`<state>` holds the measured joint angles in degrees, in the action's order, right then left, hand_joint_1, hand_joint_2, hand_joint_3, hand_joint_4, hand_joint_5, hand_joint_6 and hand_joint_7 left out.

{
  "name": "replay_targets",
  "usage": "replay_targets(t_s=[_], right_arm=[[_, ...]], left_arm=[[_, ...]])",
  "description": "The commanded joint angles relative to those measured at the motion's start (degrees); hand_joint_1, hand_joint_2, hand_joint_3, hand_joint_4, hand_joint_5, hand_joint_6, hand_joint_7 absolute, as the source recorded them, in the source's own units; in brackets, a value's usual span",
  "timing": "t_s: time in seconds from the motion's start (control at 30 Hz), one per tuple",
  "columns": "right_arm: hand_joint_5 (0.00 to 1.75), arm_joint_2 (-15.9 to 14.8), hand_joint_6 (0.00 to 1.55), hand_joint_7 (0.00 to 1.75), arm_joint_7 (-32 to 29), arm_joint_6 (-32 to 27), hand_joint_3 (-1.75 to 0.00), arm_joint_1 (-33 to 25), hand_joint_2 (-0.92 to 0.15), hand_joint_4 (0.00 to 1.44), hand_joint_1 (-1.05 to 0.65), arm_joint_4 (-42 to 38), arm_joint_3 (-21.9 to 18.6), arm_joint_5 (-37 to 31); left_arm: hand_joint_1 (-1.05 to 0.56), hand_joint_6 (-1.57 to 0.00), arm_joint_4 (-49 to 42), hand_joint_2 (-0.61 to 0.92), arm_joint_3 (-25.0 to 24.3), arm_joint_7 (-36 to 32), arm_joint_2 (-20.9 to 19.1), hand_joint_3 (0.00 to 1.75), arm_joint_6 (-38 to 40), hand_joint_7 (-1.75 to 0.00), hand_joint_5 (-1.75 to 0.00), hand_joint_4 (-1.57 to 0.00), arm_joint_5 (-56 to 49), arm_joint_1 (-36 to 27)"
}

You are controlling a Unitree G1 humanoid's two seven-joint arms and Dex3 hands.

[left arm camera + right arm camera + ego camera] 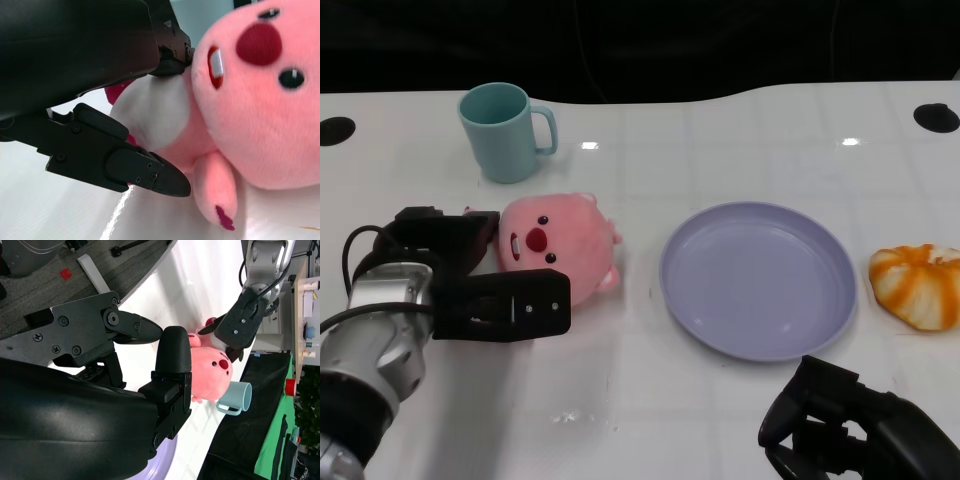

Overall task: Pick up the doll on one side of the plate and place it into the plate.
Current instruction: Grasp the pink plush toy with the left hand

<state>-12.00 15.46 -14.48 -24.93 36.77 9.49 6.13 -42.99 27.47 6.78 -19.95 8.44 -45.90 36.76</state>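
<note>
A round pink plush doll (560, 243) with black bead eyes, a dark red nose and a white belly lies on its back on the white worktop, left of the plate and apart from it. The shallow round lavender plastic plate (757, 279) sits flat, right of centre, with nothing in it.

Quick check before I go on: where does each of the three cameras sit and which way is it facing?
Head view: high on the robot, looking down at the white table; both hands at the lower corners.
Left wrist view: behind the left hand, facing the pink plush doll close up.
Right wrist view: behind the right hand, looking across the table at the left hand, doll and teal mug.
All three share the doll.
</note>
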Motion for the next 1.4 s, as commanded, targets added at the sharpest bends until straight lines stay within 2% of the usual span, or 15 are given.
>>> replay_targets(t_s=[0.03,0.17,0.27,0.3,0.37,0.4,0.47,0.57,0.67,0.77,0.83,0.9,1.1,1.23,1.4], right_arm=[[1.75,-0.5,0.45,1.67,0.14,0.19,-0.6,-0.44,-0.88,0.64,-0.24,0.27,-0.18,0.3],[1.75,-0.6,0.45,1.67,0.4,0.07,-0.59,-0.62,-0.88,0.64,-0.24,0.41,-0.34,0.59],[1.75,-0.53,0.45,1.67,0.47,0.29,-0.59,-0.81,-0.88,0.64,-0.25,0.4,-0.39,0.68],[1.75,-0.51,0.45,1.67,0.51,0.32,-0.59,-0.87,-0.88,0.64,-0.25,0.43,-0.42,0.73],[1.75,-0.49,0.45,1.67,0.46,0.11,-0.59,-0.96,-0.88,0.64,-0.25,0.63,-0.51,0.75],[1.75,-0.59,0.45,1.67,0.52,0.4,-0.59,-0.97,-0.88,0.64,-0.25,0.57,-0.56,0.59],[1.75,-0.71,0.45,1.67,0.66,0.65,-0.59,-0.95,-0.88,0.64,-0.25,0.5,-0.67,0.51],[1.75,-0.7,0.45,1.66,0.72,0.29,-0.59,-0.87,-0.89,0.64,-0.25,0.53,-0.77,0.57],[1.75,-0.56,0.45,1.66,0.78,0.18,-0.59,-0.84,-0.88,0.64,-0.25,0.2,-0.96,0.85],[1.75,-0.52,0.45,1.66,0.98,0.58,-0.59,-0.86,-0.88,0.64,-0.24,-0.34,-1.25,1.17],[1.75,-0.49,0.45,1.66,0.96,0.49,-0.59,-0.89,-0.89,0.64,-0.25,-0.43,-1.26,1.22],[1.75,-0.56,0.45,1.66,0.9,0.73,-0.59,-0.73,-0.89,0.65,-0.25,-0.56,-1.07,0.85],[1.75,-0.14,0.45,1.66,0.53,0.63,-0.59,0.62,-0.89,0.65,-0.26,-1.53,-0.96,0.63],[1.75,0.16,0.45,1.66,0.66,0.83,-0.59,1.16,-0.89,0.64,-0.25,-2.53,-1.14,1.21],[1.75,0.02,0.45,1.65,0.72,1.94,-0.59,0.95,-0.88,0.64,-0.24,-3.19,-1.61,0.91]], left_arm=[[-0.63,-0.22,-6.67,0.89,0.66,-1.13,1.1,0.0,-2.38,-0.01,-0.2,-0.07,1.41,1.63],[-0.49,-0.32,-13.58,0.88,0.9,-3.55,2.74,0.0,-5.17,-0.04,-0.2,-0.16,2.52,3.67],[-0.24,-0.78,-18.24,0.91,-1.31,-6.74,3.82,0.03,-9.83,-0.07,-0.18,-0.65,5.91,4.07],[-0.22,-1.02,-19.5,0.91,-1.66,-7.8,4.03,0.03,-11.04,-0.08,-0.63,-0.86,6.63,4.18],[-0.21,-1.23,-21.64,0.91,-1.43,-9.64,4.23,0.02,-12.79,-0.07,-1.23,-0.84,7.05,4.48],[-0.21,-1.33,-22.58,0.91,-0.92,-10.45,4.26,0.01,-13.3,-0.09,-1.45,-0.83,6.77,4.59],[-0.22,-1.42,-23.8,0.92,0.18,-11.99,4.31,0.02,-13.69,-0.12,-1.56,-0.81,6.03,4.76],[-0.23,-0.8,-24.43,0.92,1.55,-14.25,4.47,0.23,-13.41,-1.33,-1.73,-0.75,5.28,4.76],[-0.25,-0.58,-24.44,0.92,1.6,-15.49,4.57,0.36,-14.08,-1.67,-1.74,-0.75,5.74,4.52],[-0.28,-0.51,-24.15,0.92,1.99,-16.61,4.37,0.35,-14.86,-1.73,-1.75,-0.73,5.74,4.5],[-0.29,-0.59,-23.43,0.92,1.66,-17.25,4.04,0.33,-15.36,-1.5,-1.74,-0.66,6.24,4.41],[-0.26,-0.55,-22.57,0.92,0.56,-17.96,3.72,0.32,-16.19,-1.69,-1.74,-0.71,7.38,4.14],[-0.15,-0.63,-19.77,0.89,-2.41,-22.97,2.24,0.32,-20.48,-1.75,-1.75,-0.81,9.95,3.26],[-0.11,-0.68,-17.57,0.64,-4.91,-23.3,1.78,0.79,-21.43,-1.75,-1.75,-0.83,12.13,3.15],[-0.09,-0.68,-10.64,0.62,-6.84,-21.55,1.14,0.92,-21.67,-1.75,-1.75,-0.84,13.82,1.53]])
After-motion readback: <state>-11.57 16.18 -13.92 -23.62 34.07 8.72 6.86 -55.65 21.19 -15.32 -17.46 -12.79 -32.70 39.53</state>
